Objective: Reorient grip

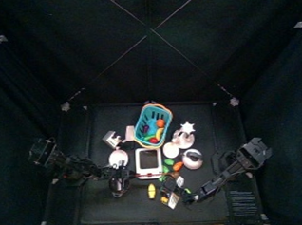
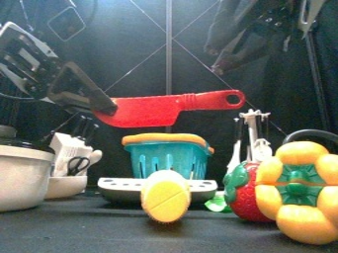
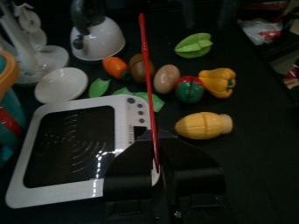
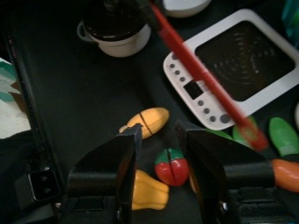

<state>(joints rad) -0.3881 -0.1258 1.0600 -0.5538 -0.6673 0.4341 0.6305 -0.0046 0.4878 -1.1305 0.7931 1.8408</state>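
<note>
A red toy knife point(image 2: 172, 107) is held level in the air above the table's things. My left gripper point(image 2: 86, 99) is shut on its wide end, and the thin end with a hole points right. In the left wrist view the knife point(image 3: 146, 87) shows edge-on, running out from the shut gripper point(image 3: 158, 171) over a white cooktop point(image 3: 70, 140). My right gripper point(image 4: 163, 136) is open and empty. It hangs over a corn cob and a strawberry point(image 4: 172, 166), apart from the knife point(image 4: 198, 61). In the front view it point(image 2: 224, 54) is above the knife's thin end.
A teal basket point(image 2: 165, 158) stands mid-table behind a corn cob point(image 2: 165, 196). A yellow pepper point(image 2: 301, 193) and a strawberry point(image 2: 244, 188) are at the front right. A white bowl point(image 2: 20, 178) is at the left. A white plate lies near the cooktop point(image 4: 233, 52).
</note>
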